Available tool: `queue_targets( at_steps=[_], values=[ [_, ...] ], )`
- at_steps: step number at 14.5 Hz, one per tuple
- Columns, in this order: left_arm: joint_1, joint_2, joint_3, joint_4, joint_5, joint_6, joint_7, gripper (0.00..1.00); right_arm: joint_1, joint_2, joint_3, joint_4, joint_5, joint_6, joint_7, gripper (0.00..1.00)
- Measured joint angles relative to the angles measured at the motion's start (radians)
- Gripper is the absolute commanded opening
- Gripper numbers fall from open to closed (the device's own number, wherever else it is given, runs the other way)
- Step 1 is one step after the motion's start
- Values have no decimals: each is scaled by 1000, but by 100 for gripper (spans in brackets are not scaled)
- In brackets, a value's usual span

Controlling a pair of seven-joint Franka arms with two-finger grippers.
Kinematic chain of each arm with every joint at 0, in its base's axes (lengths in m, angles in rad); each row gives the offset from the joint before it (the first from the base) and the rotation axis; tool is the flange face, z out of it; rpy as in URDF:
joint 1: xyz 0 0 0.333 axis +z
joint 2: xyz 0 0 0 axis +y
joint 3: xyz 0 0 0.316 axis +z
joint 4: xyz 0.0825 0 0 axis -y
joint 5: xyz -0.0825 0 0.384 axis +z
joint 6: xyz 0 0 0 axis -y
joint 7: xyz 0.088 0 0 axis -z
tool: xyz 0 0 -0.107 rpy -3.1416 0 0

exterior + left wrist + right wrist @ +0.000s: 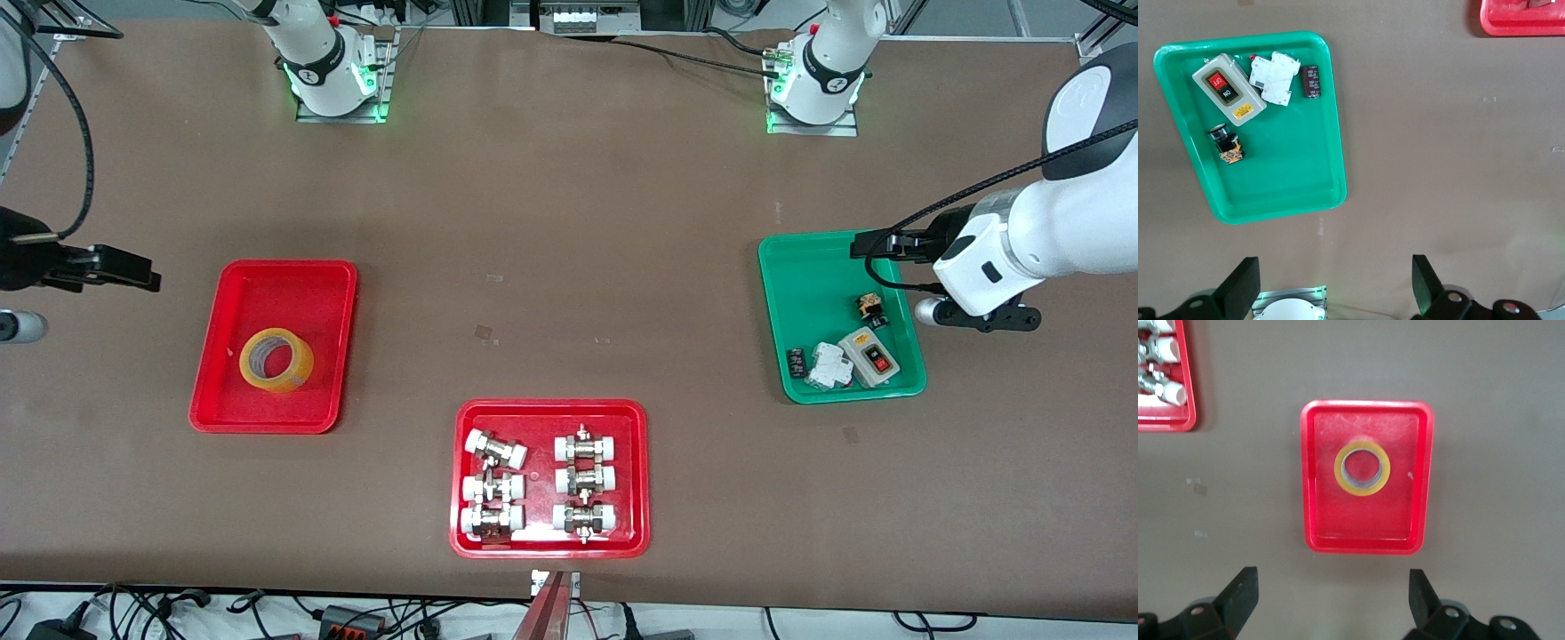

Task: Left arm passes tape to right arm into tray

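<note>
Fittings (540, 484), metal with white caps, sit in rows in a second red tray (464, 471) at the counter's (569, 267) edge nearest the front camera; they play no part in this job. Toward the right arm's end, the tape (276, 360) lies flat in the tray (233, 293), ring hole up, roughly central on the floor and touching no wall, which reads as a release from directly above. That looks like the task's goal already met.

High over the counter just off the tray, the right tool (1328, 600) has its fingers wide apart and empty, as suits a tool with nothing left to carry. The left tool (1331, 287) hangs over the counter by the green tray (1331, 160) at its own end, fingers likewise spread and holding nothing; that arm appears to be waiting. Inside the green tray lie a switch box (1228, 89), a white breaker (1275, 79) and two small parts, clustered in the part nearer the front camera.
</note>
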Motion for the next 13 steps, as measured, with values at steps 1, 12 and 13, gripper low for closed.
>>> queue_targets(
  at_steps=[1,12,13],
  values=[
    [0,-3,-2,-7,0,4,0,100,-2,-1,-2,3,0,25,0,100],
    [10,-142,-3,-193,0,113,0,100,-12,-247,-1,-343,-30,196,-46,100],
    [21,-142,-1,-190,0,112,4,100,-12,-284,-1,-397,-30,199,-47,100]
  ],
)
